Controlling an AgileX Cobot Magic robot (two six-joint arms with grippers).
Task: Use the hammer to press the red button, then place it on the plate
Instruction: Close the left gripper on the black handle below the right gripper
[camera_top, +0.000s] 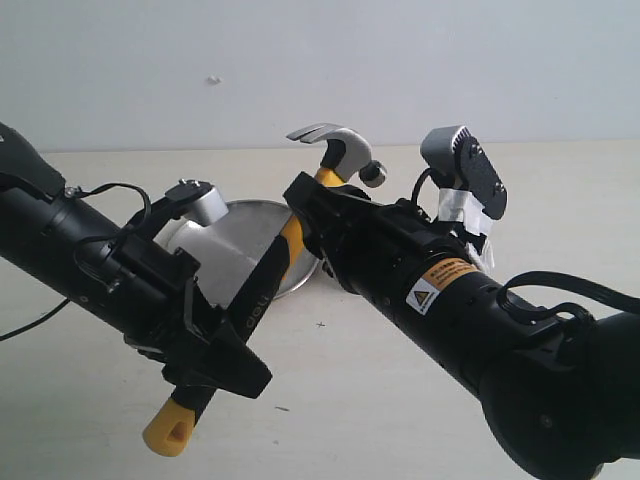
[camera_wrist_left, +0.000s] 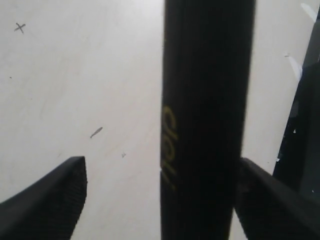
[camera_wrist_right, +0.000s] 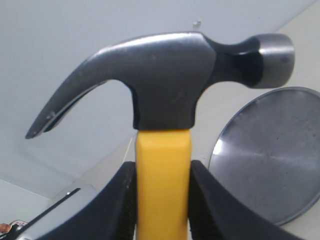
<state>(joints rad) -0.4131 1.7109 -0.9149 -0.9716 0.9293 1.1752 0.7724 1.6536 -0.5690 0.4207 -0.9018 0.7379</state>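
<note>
The hammer is held off the table, slanting with its dark head up and its yellow end low. My right gripper is shut on its yellow neck, just under the head. My left gripper is open around the black "deli" handle. One finger lies against the handle and the other stands well apart from it. The silvery plate lies on the table behind the hammer, and the right wrist view shows the plate beside the head. The red button is out of view.
Both black arms cross the front of the exterior view and hide much of the pale table. A small pen cross marks the table in front of the plate. A white wall closes the back.
</note>
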